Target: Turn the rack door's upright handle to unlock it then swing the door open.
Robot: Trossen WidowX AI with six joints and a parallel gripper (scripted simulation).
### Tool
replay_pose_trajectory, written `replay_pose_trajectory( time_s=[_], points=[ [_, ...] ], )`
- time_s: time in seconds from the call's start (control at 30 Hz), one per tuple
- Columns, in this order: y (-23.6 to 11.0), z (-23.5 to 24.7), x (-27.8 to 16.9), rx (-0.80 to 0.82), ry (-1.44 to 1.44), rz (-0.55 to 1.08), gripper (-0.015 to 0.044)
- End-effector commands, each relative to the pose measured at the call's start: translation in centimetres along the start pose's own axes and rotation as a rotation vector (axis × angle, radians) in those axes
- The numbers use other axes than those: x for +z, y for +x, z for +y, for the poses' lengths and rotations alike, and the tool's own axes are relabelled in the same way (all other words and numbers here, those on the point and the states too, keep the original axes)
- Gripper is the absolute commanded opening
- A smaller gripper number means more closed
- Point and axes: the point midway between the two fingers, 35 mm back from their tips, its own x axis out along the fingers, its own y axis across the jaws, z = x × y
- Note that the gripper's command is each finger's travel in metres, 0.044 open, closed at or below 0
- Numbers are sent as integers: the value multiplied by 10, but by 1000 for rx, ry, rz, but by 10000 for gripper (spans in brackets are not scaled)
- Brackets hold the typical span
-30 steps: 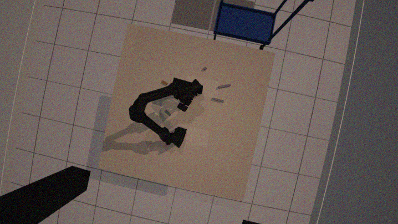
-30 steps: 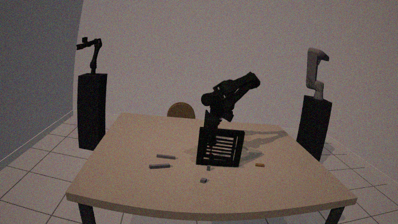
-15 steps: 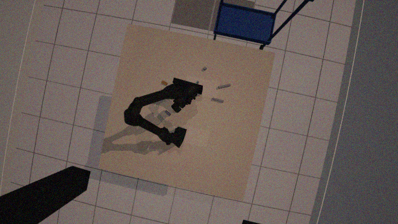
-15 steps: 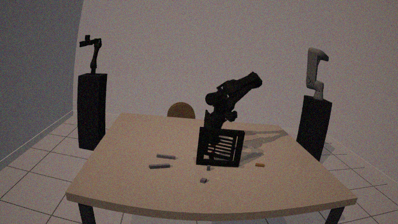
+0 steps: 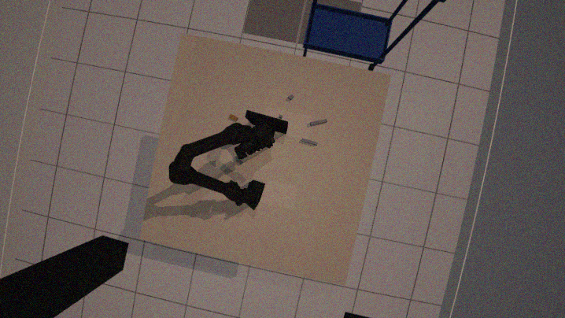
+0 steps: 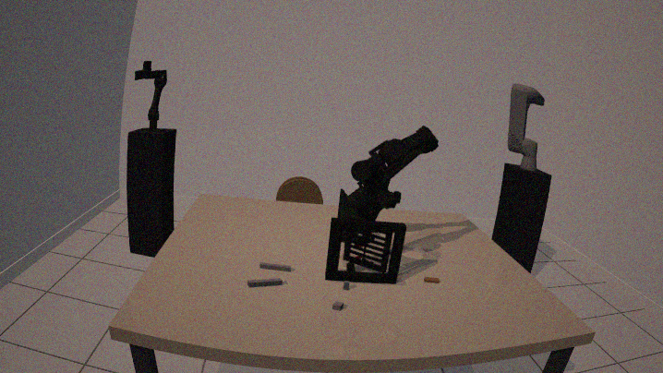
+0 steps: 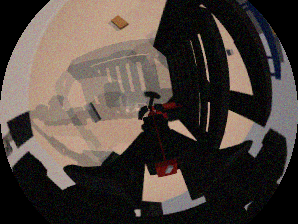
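Note:
The black rack frame stands upright on the table. Its slatted black door is swung partly out of the frame, towards the arm's side; the exact angle is hard to tell. My gripper is at the door and shut on the handle. The dark handle shows as a short bar at the fingertips in the wrist view and looks turned away from upright, though the dim picture makes this uncertain. In the top view the arm's wrist hides the handle and fingers.
Grey bars and small grey pieces lie beyond the frame. An orange block lies beside it. A blue cart stands off the table.

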Motion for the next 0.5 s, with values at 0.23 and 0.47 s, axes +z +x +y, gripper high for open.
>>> replay_pose_trajectory(
  time_s=[0.23, 0.47],
  points=[
    [0, 21, 8, -2, 198, -7, 26],
    [0, 34, 14, -1, 307, -8, 26]
  ],
)
